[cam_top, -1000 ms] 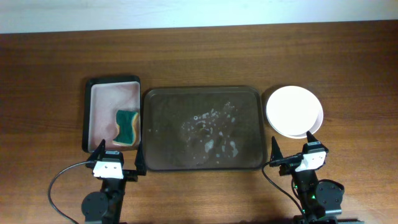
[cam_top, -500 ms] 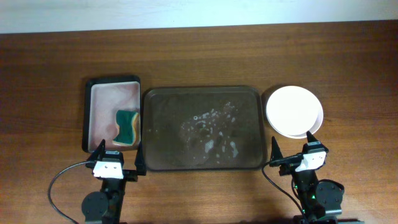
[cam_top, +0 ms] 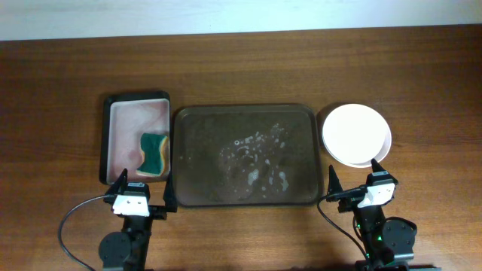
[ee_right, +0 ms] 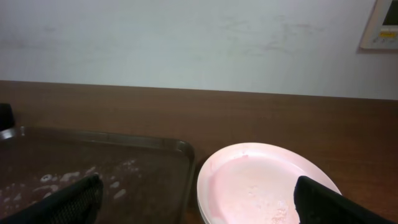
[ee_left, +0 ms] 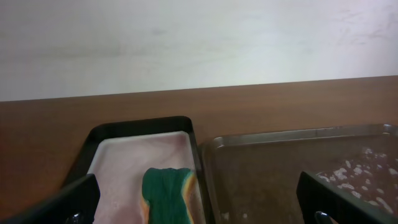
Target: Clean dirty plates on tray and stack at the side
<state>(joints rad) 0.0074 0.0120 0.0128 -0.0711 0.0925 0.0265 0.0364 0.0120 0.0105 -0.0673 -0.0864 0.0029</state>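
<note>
The dark brown tray [cam_top: 188, 150] lies mid-table with only foam and water spots on it; it also shows in the left wrist view [ee_left: 261, 168] and the right wrist view [ee_right: 143, 162]. The plates [cam_top: 355, 134] sit stacked on the table right of the tray, a white one on top with a pinkish-red smear; the stack shows in the right wrist view [ee_right: 261, 186]. My left gripper [cam_top: 143, 197] is open and empty at the front edge, near the tray's left front corner. My right gripper [cam_top: 360, 188] is open and empty just in front of the stack.
A smaller black-rimmed pinkish tray [cam_top: 124, 120] stands left of the brown tray and holds a green and yellow sponge [cam_top: 154, 153], also seen in the left wrist view [ee_left: 166, 193]. A white wall runs behind the table's far edge.
</note>
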